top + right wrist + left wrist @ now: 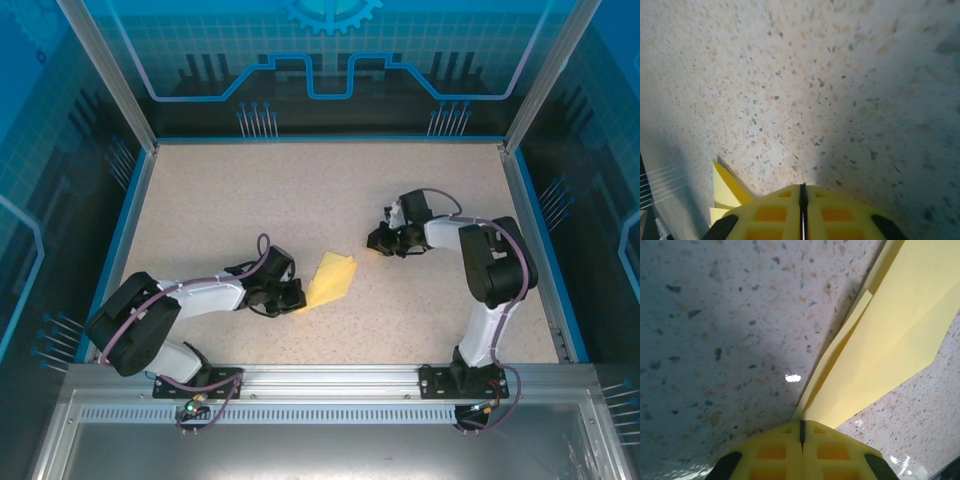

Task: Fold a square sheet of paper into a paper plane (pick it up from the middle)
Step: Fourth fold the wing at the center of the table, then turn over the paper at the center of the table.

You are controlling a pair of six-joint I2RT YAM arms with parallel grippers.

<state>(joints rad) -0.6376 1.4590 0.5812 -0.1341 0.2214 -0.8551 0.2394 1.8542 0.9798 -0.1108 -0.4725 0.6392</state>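
White-and-black left arm [205, 297], matching right arm [480, 335], seemingly purple cables [165, 289], yellow gridded end effector fingers [775, 456].

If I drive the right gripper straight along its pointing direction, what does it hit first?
Most likely bare table: the right gripper tilts down at it with nothing between. The paper lies off to one side of that line, though depth is hard to judge.
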